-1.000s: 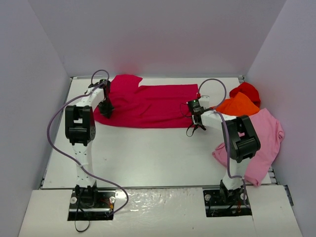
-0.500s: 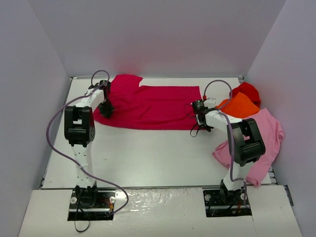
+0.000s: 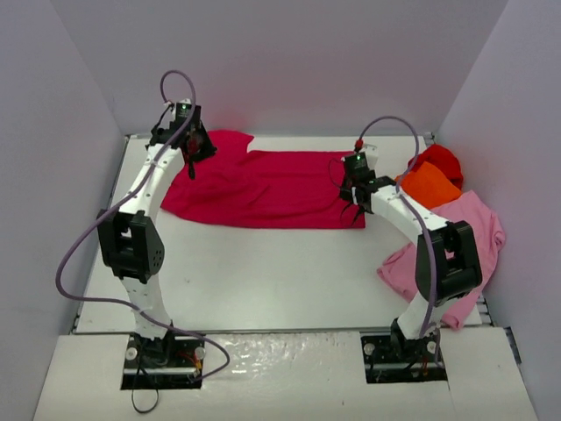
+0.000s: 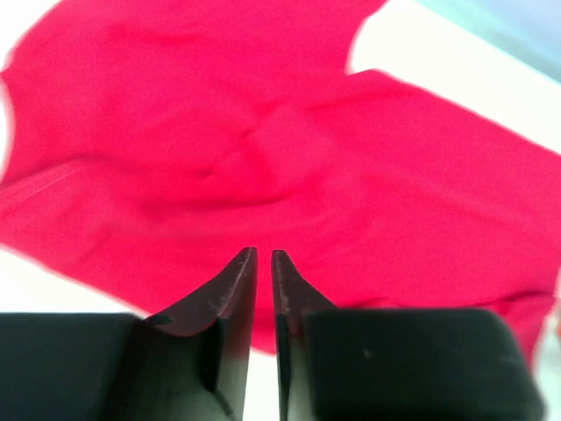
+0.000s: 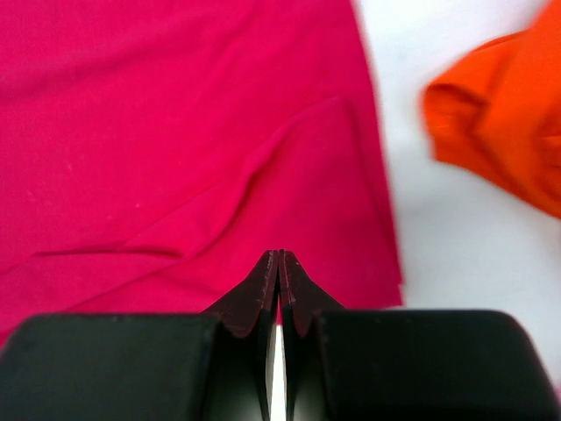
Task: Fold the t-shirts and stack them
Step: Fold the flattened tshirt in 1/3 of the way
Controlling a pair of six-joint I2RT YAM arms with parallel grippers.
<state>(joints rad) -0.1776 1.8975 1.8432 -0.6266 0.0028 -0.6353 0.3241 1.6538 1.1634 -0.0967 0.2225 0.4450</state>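
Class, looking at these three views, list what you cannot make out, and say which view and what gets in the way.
- Top view: the red shirt lies partly under the orange shirt; its shape is hidden.
- Top view: the right arm covers part of the pink shirt.
- Left wrist view: the crimson shirt is blurred and cut off by the frame edges.
- Right wrist view: the orange shirt runs off the right edge.

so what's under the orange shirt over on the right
The orange shirt overlaps the top of the light pink shirt, with the red shirt poking out behind it. What lies directly beneath its middle, cloth or bare table, is covered.
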